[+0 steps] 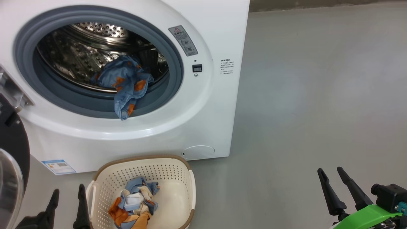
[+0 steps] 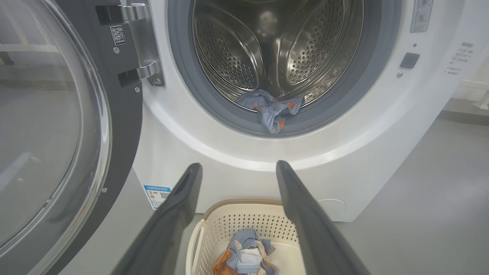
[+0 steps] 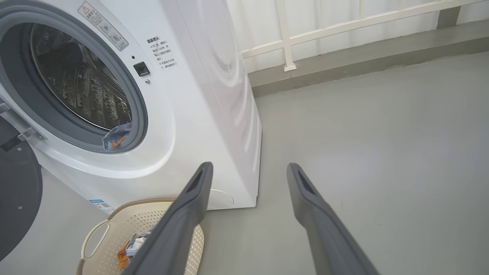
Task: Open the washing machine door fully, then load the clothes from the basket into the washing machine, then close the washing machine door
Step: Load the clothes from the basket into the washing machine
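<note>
Loading under way, roughly midway, with the washing machine door (image 1: 12, 143) standing wide open at the left. Showing one blue-and-orange garment (image 1: 125, 82) draped over the grey gasket (image 1: 176, 73) of the washing machine (image 1: 206, 127), partly in the drum (image 1: 79, 57) and partly hanging out. Showing more clothes (image 1: 135, 205) bunched in the basket (image 1: 165, 171) on the floor (image 1: 302, 95), just before the machine. Holding the left fingers (image 1: 82, 206) beside the basket and the right fingers (image 1: 330, 194) well apart from it, both spread wide and empty. Probably calling next for reaching into the basket, pinching the bundle, lifting it into the drum, and tucking in the hanging garment.
</note>
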You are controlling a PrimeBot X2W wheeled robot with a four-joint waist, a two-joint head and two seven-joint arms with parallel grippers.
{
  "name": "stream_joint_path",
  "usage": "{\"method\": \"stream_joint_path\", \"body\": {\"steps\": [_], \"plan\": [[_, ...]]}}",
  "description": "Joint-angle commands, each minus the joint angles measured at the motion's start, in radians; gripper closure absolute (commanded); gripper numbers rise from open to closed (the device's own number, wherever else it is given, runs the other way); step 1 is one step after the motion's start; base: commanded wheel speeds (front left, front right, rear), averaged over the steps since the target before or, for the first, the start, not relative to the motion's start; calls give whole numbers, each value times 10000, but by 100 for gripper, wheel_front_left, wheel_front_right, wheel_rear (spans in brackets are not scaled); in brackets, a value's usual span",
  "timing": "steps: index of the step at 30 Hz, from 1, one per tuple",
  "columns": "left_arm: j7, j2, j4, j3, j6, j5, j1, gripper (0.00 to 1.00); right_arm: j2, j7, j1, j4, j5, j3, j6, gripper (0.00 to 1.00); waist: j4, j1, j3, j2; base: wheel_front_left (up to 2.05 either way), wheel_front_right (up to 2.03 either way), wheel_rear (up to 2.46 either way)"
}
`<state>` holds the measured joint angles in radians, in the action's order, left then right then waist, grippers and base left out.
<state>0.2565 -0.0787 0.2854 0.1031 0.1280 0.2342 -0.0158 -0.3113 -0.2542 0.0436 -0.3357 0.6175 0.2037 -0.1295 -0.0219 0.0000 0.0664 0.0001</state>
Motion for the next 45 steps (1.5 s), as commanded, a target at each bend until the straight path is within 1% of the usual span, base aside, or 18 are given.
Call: {"method": "stream_joint_path", "body": {"steps": [1,5,12,24,37,45], "plan": [[53,-152,-327,360,27,-7,-10,0,-231,-76,-75,224,42,162,-12,0,30,0,-87,-1,0,0,0],[53,-110,-517,450,27,-3,294,0,-280,-76,-229,249,70,88,-12,0,47,0,-221,-1,0,0,0],[53,-39,-582,566,27,-20,371,0,-313,-76,-294,286,66,44,-12,0,34,0,-266,-1,0,0,0],[53,-12,-716,582,27,-53,313,0,-294,-76,-241,348,44,16,-12,0,-2,0,-50,-1,0,0,0],[53,-31,-656,499,27,-2,-115,0,-133,-76,-9,464,-66,-77,-12,0,34,0,478,-1,0,0,0],[53,-168,-334,222,27,95,-950,0,73,-76,326,546,-157,-177,-12,0,36,0,1216,-1,0,0,0]]}}
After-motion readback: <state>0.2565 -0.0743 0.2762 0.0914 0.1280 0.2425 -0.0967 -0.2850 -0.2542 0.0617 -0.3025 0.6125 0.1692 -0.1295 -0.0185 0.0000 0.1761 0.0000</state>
